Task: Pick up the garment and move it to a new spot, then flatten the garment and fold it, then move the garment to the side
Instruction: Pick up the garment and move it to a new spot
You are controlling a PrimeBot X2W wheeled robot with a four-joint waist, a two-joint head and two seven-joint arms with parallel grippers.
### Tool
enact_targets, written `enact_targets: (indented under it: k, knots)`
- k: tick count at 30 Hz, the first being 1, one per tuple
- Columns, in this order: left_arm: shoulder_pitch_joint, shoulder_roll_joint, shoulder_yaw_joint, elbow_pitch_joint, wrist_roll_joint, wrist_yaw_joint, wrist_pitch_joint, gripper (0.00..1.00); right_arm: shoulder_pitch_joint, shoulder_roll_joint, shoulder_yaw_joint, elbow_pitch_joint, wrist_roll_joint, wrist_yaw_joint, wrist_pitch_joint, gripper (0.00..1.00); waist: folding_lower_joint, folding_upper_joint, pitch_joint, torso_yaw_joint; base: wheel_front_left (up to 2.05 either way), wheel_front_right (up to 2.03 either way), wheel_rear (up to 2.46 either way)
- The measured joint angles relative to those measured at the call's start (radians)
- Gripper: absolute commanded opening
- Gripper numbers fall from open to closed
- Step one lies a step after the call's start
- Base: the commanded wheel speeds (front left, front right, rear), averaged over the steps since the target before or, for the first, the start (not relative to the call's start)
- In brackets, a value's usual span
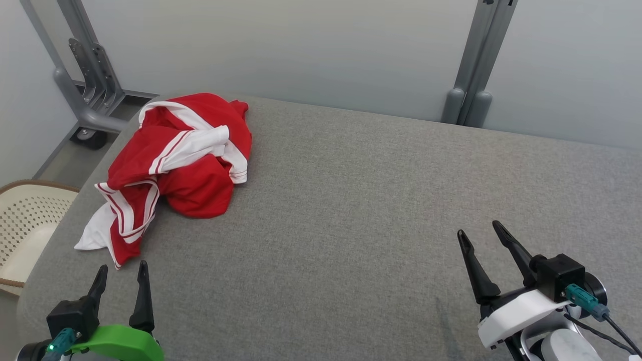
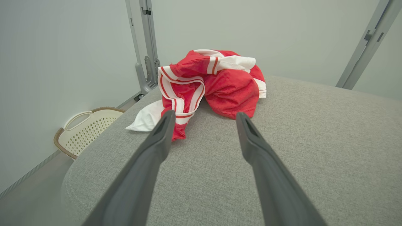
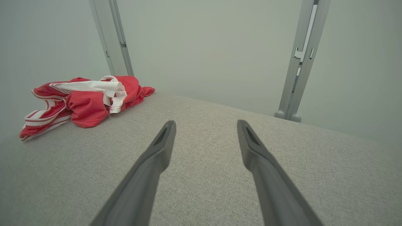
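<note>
A red garment with white stripes (image 1: 180, 160) lies crumpled in a heap near the far left corner of the grey padded table (image 1: 361, 210). Its white tail trails toward the left edge. My left gripper (image 1: 124, 271) hovers open at the near left, just short of the heap's lower end, and nothing sits between its fingers. From the left wrist view the garment (image 2: 220, 81) lies straight ahead of the open gripper (image 2: 204, 117). My right gripper (image 1: 479, 230) stands open at the near right, far from the cloth. The right wrist view has the garment (image 3: 84, 103) at far left, beyond the gripper (image 3: 205, 124).
A cream perforated laundry basket (image 1: 25, 220) sits on the floor beside the table's left edge. Grey metal frame posts (image 1: 469, 65) rise behind the table at back left and back right against a pale wall. Bare grey surface stretches across the table's middle and right.
</note>
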Motion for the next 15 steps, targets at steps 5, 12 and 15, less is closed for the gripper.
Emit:
enact_targets:
  k: [5, 12, 15]
  knots:
    - [0.0, -0.002, 0.011, 0.0, 0.0, -0.001, 0.0, 1.0, 0.0, 0.002, -0.002, 0.005, 0.0, 0.0, 0.0, 1.0, 0.0, 0.0, 0.0, -0.01, 0.0, 0.0, 0.0]
    - [-0.004, -0.011, 0.027, 0.005, -0.023, -0.002, 0.0, 1.0, 0.0, 0.003, -0.007, 0.003, -0.003, 0.003, 0.0, 1.0, 0.0, 0.0, 0.013, -0.016, 0.0, 0.0, 0.0]
    - [-0.023, -0.011, 0.041, 0.02, -0.03, -0.002, 0.0, 1.0, -0.001, 0.003, -0.005, -0.003, -0.008, 0.004, 0.0, 1.0, 0.0, 0.0, 0.025, -0.017, 0.0, 0.0, 0.0]
